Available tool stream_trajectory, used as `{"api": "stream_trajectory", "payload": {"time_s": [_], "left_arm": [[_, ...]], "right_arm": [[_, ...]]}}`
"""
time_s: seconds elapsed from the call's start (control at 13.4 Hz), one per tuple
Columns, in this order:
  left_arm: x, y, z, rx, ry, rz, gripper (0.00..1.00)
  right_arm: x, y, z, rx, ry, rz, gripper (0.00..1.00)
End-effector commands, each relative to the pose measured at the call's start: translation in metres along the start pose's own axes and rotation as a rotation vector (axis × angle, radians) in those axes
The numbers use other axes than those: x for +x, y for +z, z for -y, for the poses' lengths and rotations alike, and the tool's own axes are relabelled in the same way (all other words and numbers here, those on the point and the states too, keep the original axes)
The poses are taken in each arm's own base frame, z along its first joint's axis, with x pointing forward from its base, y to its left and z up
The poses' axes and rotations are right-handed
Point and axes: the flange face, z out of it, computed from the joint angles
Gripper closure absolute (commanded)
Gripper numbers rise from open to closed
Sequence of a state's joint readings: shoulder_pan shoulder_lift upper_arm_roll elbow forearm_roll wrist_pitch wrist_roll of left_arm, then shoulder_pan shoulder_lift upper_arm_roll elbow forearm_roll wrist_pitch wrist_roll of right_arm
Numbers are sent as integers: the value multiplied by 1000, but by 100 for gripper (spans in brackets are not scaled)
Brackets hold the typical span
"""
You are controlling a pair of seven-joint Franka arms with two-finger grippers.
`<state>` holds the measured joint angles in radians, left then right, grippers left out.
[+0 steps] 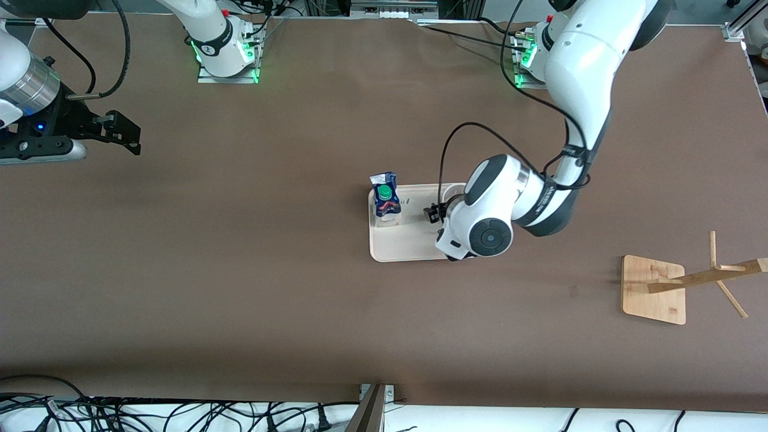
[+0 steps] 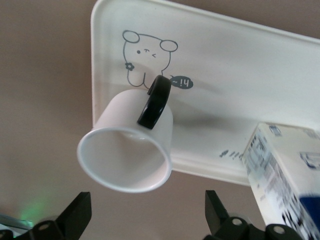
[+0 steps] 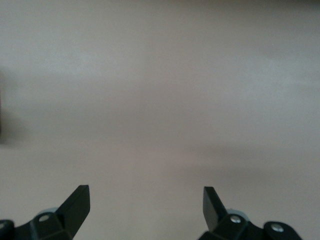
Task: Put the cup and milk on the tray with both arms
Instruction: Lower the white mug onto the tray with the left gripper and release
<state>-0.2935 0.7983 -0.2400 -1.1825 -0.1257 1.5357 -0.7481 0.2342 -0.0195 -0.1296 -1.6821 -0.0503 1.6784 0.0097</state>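
Observation:
The cream tray (image 1: 408,246) lies mid-table. The milk (image 1: 386,201), dark blue with a green cap, stands on its end toward the right arm. The white cup (image 2: 131,145) with its black handle stands upright on the tray beside the bunny drawing (image 2: 145,55); in the front view only part of its rim (image 1: 454,193) shows under the left arm. My left gripper (image 2: 146,212) is open, above the cup and apart from it; it also shows in the front view (image 1: 437,213). The milk's side (image 2: 282,175) shows next to it. My right gripper (image 1: 123,133) is open and empty, waiting over bare table (image 3: 145,205).
A wooden rack (image 1: 654,289) with a tilted pole stands toward the left arm's end, nearer to the front camera than the tray. Cables lie along the table's front edge (image 1: 180,414).

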Motion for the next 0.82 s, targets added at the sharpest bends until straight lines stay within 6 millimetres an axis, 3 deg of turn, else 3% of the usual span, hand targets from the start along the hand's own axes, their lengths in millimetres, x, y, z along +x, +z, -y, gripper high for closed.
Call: {"api": "stream_trajectory", "payload": {"time_s": [0.0,0.3,0.6,0.75], "left_arm": [[-18,-67,44,-5,128,-41,0],[-19,-139,121,33,355,-143,0],[-40,-187,150,176,528,-280,0],[-53,-215,173,161,509,-330,0]], "right_arm": [[4,-6,0,-2,-7,-10,0],[8,-10,-3,48,16,-20,0],[8,-10,-5,63,26,-20,0],[8,-12,-5,68,23,-20,0]]}}
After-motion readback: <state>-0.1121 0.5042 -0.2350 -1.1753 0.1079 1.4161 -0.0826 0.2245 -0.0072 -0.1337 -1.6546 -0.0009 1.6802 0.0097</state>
